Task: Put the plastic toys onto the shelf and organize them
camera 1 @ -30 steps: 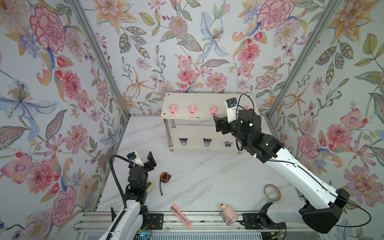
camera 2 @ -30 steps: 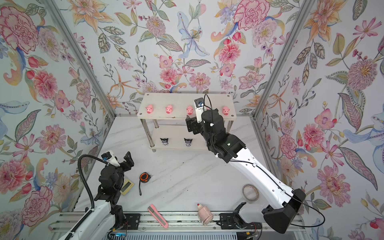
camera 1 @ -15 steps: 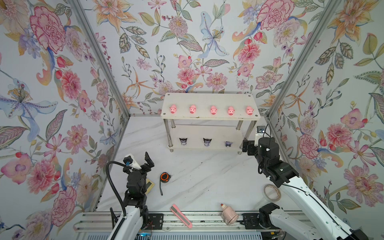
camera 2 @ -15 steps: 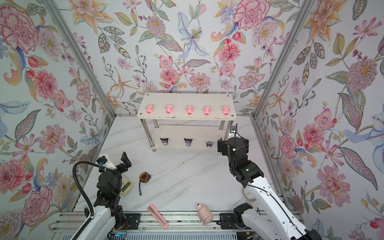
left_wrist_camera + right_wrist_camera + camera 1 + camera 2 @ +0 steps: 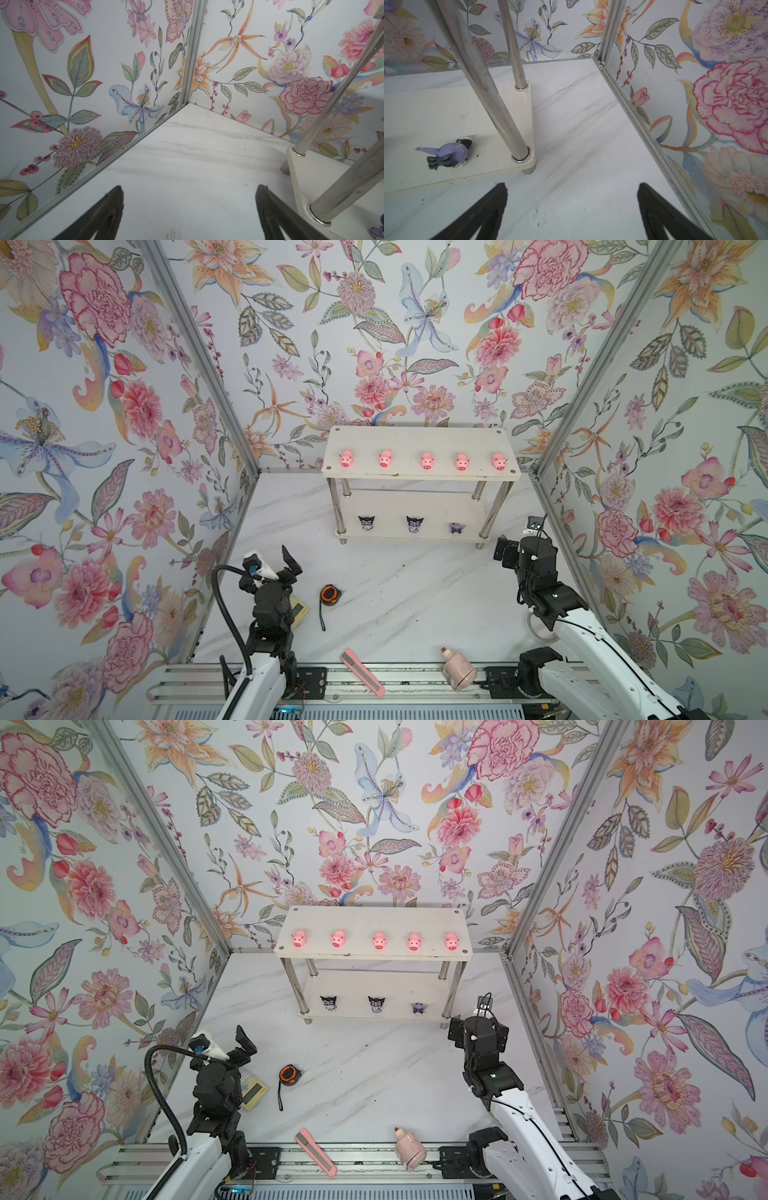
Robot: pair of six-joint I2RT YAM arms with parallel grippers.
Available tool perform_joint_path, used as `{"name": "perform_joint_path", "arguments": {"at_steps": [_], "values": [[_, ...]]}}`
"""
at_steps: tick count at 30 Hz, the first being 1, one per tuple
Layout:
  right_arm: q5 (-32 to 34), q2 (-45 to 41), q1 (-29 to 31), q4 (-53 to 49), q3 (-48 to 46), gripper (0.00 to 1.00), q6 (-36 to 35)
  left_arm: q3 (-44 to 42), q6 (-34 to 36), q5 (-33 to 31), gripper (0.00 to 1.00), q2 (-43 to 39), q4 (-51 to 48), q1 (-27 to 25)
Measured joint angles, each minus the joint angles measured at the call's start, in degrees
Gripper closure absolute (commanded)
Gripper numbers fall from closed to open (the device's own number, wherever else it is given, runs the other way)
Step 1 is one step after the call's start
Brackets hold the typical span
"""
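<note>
**Toys lined up on the shelf, both grippers spread and empty**

In both top views the white two-tier shelf (image 5: 419,438) with chrome tube legs stands against the back wall. Five small pink plastic pig figures (image 5: 427,460) sit in a spaced row along the front of its upper board. Three small purple-white figurines, two with black horned heads (image 5: 414,524), line its lower board. The left gripper (image 5: 270,562) hovers in front of the shelf's left end, well apart from it, jaws spread and holding nothing. The right gripper (image 5: 478,1027) hangs near the shelf's right front leg, jaws likewise wide and empty.

In the left wrist view two dark fingers (image 5: 112,204) stand apart over the bare white marble tabletop (image 5: 187,155), with a corner of the shelf's lower board nearby.

In the right wrist view that gripper's fingers (image 5: 496,202) are also apart. One purple-white figurine (image 5: 448,154) rests on the shelf's lower board, just beside a front leg.
</note>
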Motion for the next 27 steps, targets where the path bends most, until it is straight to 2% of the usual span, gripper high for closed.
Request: {"name": "perform_joint_path", "arguments": {"at_steps": [3,10,14,20,24,27], "values": [[0.94,1.62,-1.29,5.79,-4.9,0.01,-0.66,-1.16,1.88,-2.99,0.01,3.48,3.69,0.0],[2.8,8.66,-1.55,15.61,-11.39,0.01,-1.49,-1.05,4.26,-4.76,0.01,20.61,9.42,0.0],[6.67,11.08,-1.57,23.74,-15.67,0.01,-1.2,-0.22,6.62,-4.83,0.01,29.2,17.97,0.0],[8.96,13.33,-2.91,27.96,-15.96,0.01,-0.94,4.02,10.78,-3.08,0.01,37.29,26.08,0.0],[9.64,18.58,-4.46,30.56,-14.23,0.01,-0.72,5.01,13.99,-0.76,0.01,43.74,34.27,0.0],[9.81,24.17,-5.35,34.34,-12.15,0.01,-1.01,5.03,16.81,2.71,0.01,53.22,44.78,-0.17]]}}
